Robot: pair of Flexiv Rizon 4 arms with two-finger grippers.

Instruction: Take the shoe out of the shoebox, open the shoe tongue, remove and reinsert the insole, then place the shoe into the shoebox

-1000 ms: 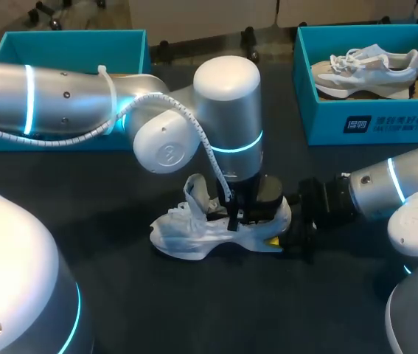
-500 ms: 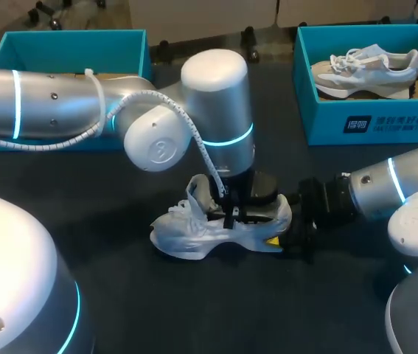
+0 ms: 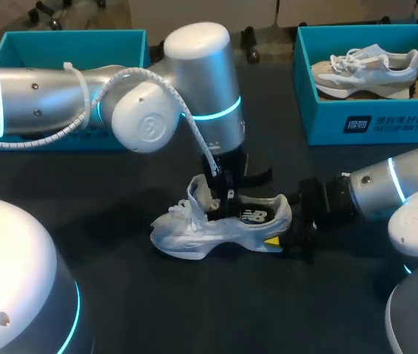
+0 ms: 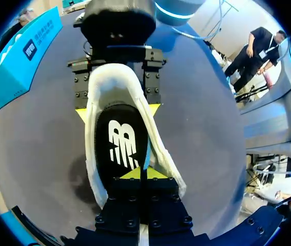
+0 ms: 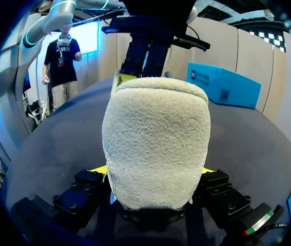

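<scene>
A pale grey shoe [image 3: 194, 232] lies on the dark table, toe to the left. My right gripper [image 3: 286, 223] is shut on its heel from both sides. In the right wrist view the fuzzy heel [image 5: 155, 138] fills the space between the fingers [image 5: 98, 170]. The black insole [image 3: 253, 215] with a white logo shows inside the shoe. My left gripper [image 3: 227, 193] hangs just above the shoe's opening, behind the raised tongue [image 3: 197, 195]. In the left wrist view that gripper [image 4: 140, 173] is shut on the insole's [image 4: 118, 148] lifted edge, and the shoe's wall [image 4: 91, 154] runs beside it.
A teal shoebox [image 3: 371, 122] at the back right holds a second, beige shoe [image 3: 363, 65]. Another teal box [image 3: 68, 46] stands at the back left, partly hidden by my left arm [image 3: 142, 110].
My left gripper has risen out of the shoe and drawn back and left, uncovering the black insole. The right gripper and the shoe have stayed in place.
</scene>
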